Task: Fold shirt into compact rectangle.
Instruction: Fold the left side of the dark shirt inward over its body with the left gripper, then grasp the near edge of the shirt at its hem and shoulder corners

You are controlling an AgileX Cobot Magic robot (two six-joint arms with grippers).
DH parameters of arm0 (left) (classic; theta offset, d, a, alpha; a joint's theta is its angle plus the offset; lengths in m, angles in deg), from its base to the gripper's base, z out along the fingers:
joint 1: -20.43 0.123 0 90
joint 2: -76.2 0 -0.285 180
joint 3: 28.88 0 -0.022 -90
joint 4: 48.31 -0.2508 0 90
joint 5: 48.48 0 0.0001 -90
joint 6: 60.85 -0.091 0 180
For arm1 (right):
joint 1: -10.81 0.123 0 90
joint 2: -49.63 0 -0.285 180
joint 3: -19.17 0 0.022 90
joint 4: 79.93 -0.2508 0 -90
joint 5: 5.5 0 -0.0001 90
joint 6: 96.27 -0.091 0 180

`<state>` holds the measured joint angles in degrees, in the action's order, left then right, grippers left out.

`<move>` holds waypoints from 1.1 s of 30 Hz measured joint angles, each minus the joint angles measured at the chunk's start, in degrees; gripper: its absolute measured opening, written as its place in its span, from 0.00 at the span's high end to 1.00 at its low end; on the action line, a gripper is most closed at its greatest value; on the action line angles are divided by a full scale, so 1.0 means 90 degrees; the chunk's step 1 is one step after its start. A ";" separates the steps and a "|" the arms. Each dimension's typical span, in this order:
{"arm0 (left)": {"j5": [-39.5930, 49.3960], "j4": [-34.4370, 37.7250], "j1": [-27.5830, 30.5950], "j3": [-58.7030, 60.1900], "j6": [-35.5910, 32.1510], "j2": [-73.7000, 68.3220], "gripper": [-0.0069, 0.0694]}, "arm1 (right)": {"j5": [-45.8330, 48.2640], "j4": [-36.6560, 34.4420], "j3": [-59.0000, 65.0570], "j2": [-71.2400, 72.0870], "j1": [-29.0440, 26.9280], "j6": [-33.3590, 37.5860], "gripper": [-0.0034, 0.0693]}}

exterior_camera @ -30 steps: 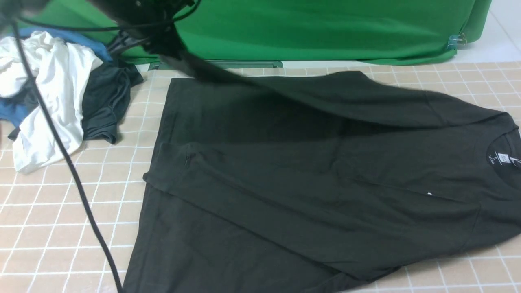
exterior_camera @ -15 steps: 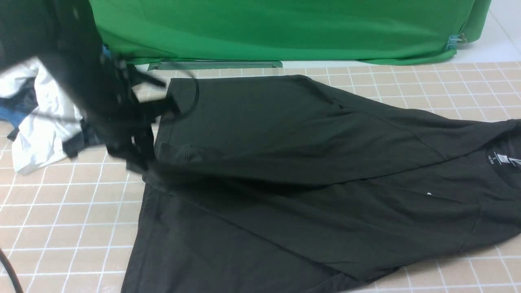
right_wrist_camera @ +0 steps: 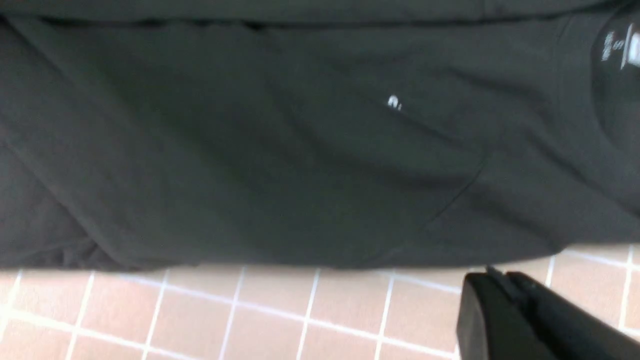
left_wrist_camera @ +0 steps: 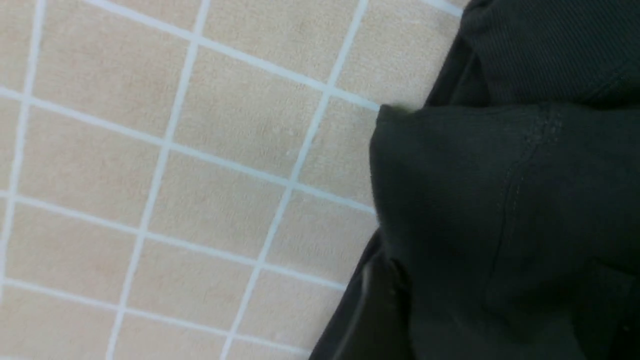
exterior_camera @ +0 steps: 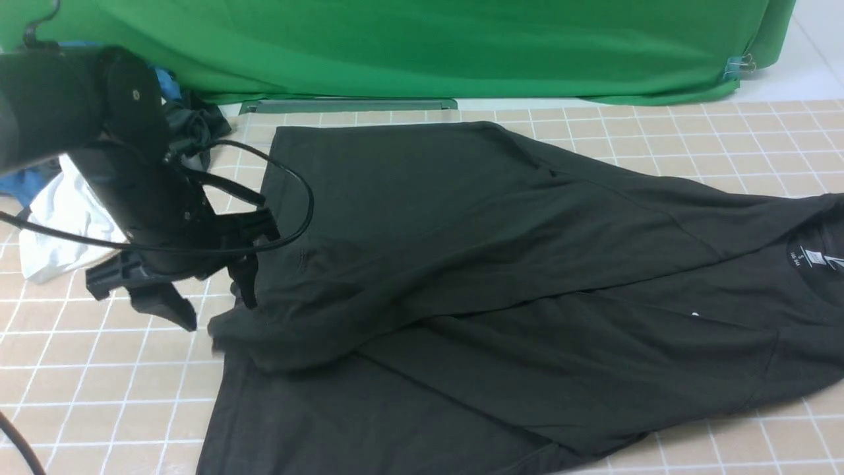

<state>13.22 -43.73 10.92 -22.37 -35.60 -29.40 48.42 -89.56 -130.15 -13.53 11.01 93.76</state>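
Beige tiled tabletop [exterior_camera: 99, 369] lies under the left claw [exterior_camera: 221, 315], its jaws spread and empty, with the black shirt's [exterior_camera: 494, 264] folded-over hem just to its right. Lengthwise the shirt runs hem-left to collar-right. The right claw [right_wrist_camera: 482, 287], clenched on nothing, hovers beside its collar end.

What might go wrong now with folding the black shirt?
The folded-over flap of the shirt sits bunched and crooked beside the open left hand, so the rectangle may come out lopsided. Also, the black cable loops over the shirt and might snag and drag the cloth when that hand moves away.
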 joint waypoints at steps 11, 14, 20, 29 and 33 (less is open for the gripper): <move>0.0808 0.0324 0.0000 0.1073 -0.0033 0.0677 0.14 | -0.0070 0.0000 -0.0008 0.0000 0.0000 -0.0005 0.90; 0.0588 0.0500 -0.0119 0.2047 -0.0033 0.0849 0.19 | -0.0070 0.0000 -0.0008 0.0000 0.0000 -0.0018 0.90; -0.0162 0.0522 -0.0841 0.3102 0.0107 0.0873 0.29 | -0.0090 0.0000 -0.0008 0.0000 0.0000 -0.0037 0.90; -0.1107 -0.0093 -0.1427 0.3260 0.0626 0.0881 0.32 | -0.0145 -0.0006 -0.0008 0.0000 0.0000 -0.0037 0.90; -0.1204 -0.0332 -0.1427 0.3260 0.0930 0.0898 0.32 | -0.0159 -0.0012 -0.0008 0.0000 0.0000 -0.0037 0.90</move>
<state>2.38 -46.72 -1.93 6.97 -27.23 -21.32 46.99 -89.66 -130.22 -13.53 11.01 93.43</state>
